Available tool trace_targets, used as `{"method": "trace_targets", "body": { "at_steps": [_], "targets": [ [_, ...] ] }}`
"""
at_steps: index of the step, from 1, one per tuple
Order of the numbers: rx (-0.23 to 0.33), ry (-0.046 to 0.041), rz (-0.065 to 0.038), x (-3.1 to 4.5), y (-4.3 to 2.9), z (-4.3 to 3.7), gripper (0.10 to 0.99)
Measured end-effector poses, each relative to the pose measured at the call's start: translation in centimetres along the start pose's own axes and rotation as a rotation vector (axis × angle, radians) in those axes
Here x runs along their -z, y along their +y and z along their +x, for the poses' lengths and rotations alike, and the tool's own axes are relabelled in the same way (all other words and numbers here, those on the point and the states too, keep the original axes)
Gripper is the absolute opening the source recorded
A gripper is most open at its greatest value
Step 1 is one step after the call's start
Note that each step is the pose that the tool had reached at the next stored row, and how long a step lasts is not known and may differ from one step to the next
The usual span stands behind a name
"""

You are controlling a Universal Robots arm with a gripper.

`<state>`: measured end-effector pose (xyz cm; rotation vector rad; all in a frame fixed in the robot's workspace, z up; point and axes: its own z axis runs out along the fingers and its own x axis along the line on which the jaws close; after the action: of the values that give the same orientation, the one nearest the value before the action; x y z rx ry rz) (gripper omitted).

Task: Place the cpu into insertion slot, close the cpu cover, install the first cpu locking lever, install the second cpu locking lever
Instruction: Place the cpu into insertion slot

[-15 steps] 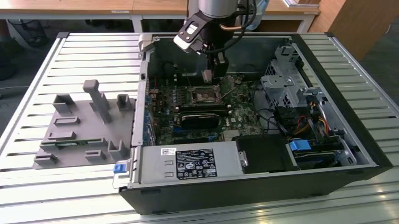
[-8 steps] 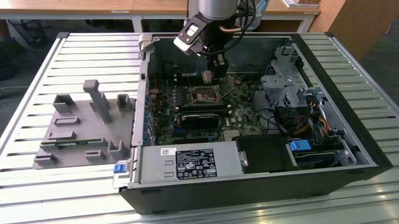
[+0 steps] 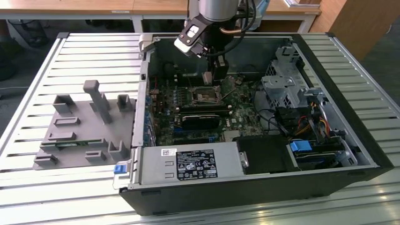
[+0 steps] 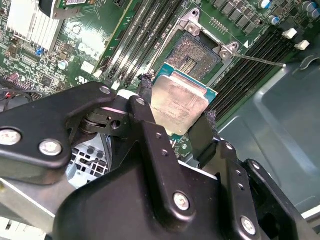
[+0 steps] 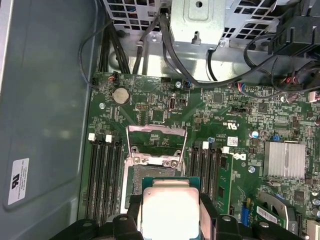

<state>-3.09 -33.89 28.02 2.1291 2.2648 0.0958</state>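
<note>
The arm (image 3: 216,9) is seen in the exterior view coming down from twelve o'clock into the open computer case (image 3: 250,197). Its wrist is held nearly vertical and the gripper (image 3: 213,77) is pointed down at the motherboard (image 3: 242,107). The insertion slot (image 3: 206,94) is found just at six o'clock of the fingertips.

In both wrist views the gripper (image 4: 178,100) (image 5: 171,210) is shown clamped on the cpu (image 4: 181,102) (image 5: 170,214). A black finger (image 4: 144,92) is pressed to each of two opposite edges, and the dull metal top is turned to the cameras. The cpu is held close by the insertion slot (image 4: 194,54) (image 5: 150,172), overlapping one edge of it and not seated; the slot's contact field is left bare.

The cpu cover (image 5: 156,128) is shown open by the first wrist view, on the far side of the slot from the cpu. A thin metal lever (image 4: 260,60), swung out sideways, is made out in the second wrist view.

A white printed label (image 3: 196,165) is carried by the power supply (image 3: 153,164) at seven o'clock inside the case. A white sticker (image 5: 18,181) on the grey case wall is shown by the first wrist view.

A grey fixture (image 3: 81,126) is seen at nine o'clock of the case, on the exterior view's left, resting on the slatted table (image 3: 37,70).
</note>
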Motion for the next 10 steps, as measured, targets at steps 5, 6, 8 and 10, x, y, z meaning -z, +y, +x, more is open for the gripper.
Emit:
{"method": "trace_targets", "body": {
  "at_steps": [5, 6, 8, 10],
  "targets": [
    [0.000, 0.0000, 0.000, -0.19, -0.01, 0.00, 0.541],
    [0.000, 0.0000, 0.001, -0.23, -0.01, 0.00, 0.541],
    [0.000, 0.0001, 0.001, -0.34, -0.02, 0.00, 0.541],
    [0.000, 0.0001, 0.002, -0.48, -0.03, 0.01, 0.541]
  ]
}}
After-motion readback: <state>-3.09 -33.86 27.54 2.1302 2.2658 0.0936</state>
